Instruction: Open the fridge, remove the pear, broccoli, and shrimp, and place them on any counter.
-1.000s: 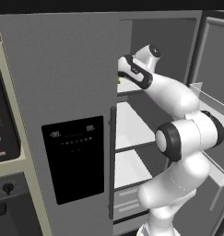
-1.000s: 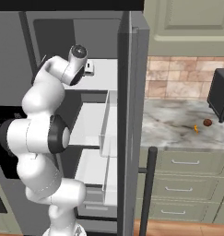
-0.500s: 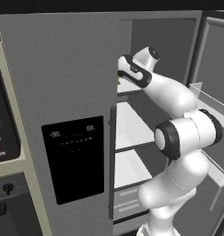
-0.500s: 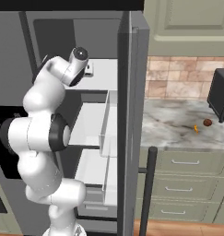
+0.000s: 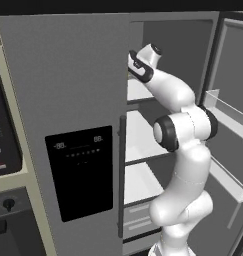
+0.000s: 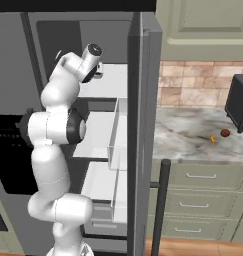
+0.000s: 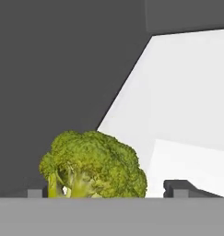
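The fridge [image 5: 68, 75] stands with its right door swung open, and my arm reaches onto the upper shelf [image 6: 110, 82]. In the hand view the yellow-green broccoli [image 7: 95, 166] lies on that white shelf, between the two dark fingertips [image 7: 178, 188]. My gripper [image 7: 106, 191] is open around it, with a gap still showing on the right side. On the marbled counter [image 6: 188, 135] to the right of the fridge lie the reddish-brown pear [image 6: 225, 133] and, just left of it, the small orange shrimp [image 6: 212, 139].
The open fridge door [image 5: 230, 125] with its bins stands close to my arm's right. A black dispenser panel [image 5: 83, 170] is on the shut left door, with a black wall oven [image 5: 3, 135] beyond. A dark appliance [image 6: 240, 100] sits at the counter's far right.
The wrist has moved deeper and higher over the upper shelf. The fridge doors and the items on the counter stand as before.
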